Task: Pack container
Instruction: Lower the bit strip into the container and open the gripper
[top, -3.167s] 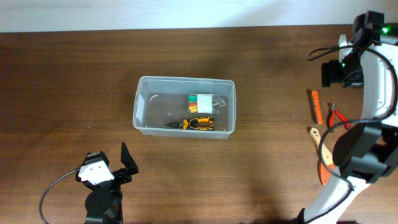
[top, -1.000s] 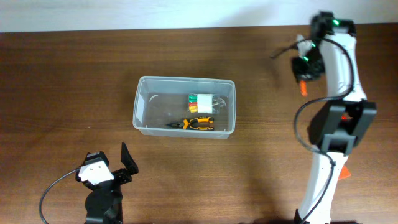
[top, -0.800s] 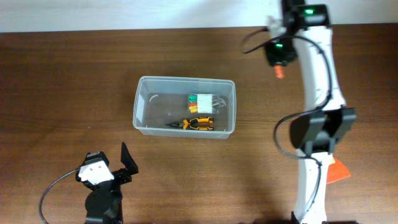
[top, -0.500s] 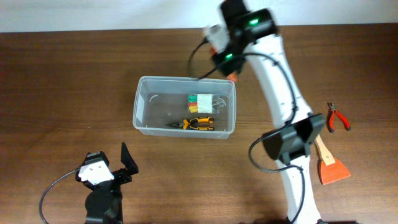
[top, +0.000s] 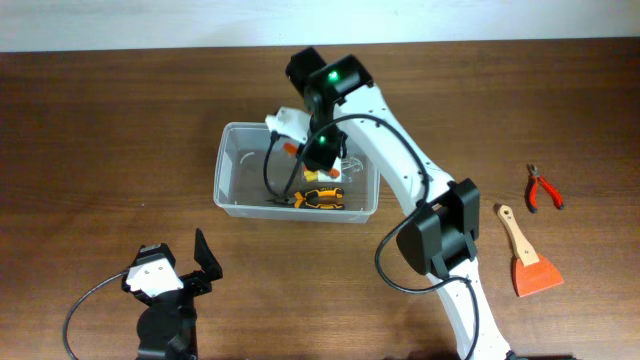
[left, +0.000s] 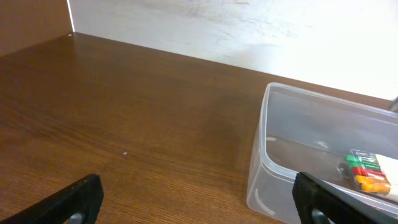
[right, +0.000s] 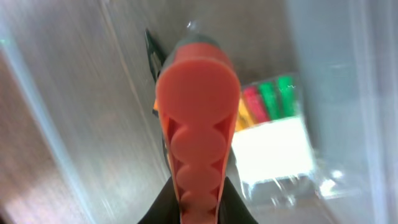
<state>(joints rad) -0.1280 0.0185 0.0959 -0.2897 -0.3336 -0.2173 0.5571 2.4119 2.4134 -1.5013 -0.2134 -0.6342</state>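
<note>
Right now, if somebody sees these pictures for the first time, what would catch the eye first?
First is the white right arm stretched across the table, its gripper shut on an orange tool above the clear container in the middle. Next come the yellow pliers inside the container, and the red pliers and orange scraper lying on the table at the right.

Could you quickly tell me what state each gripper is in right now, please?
Left gripper: open, empty.
Right gripper: shut on an orange tool, over the container.
</note>
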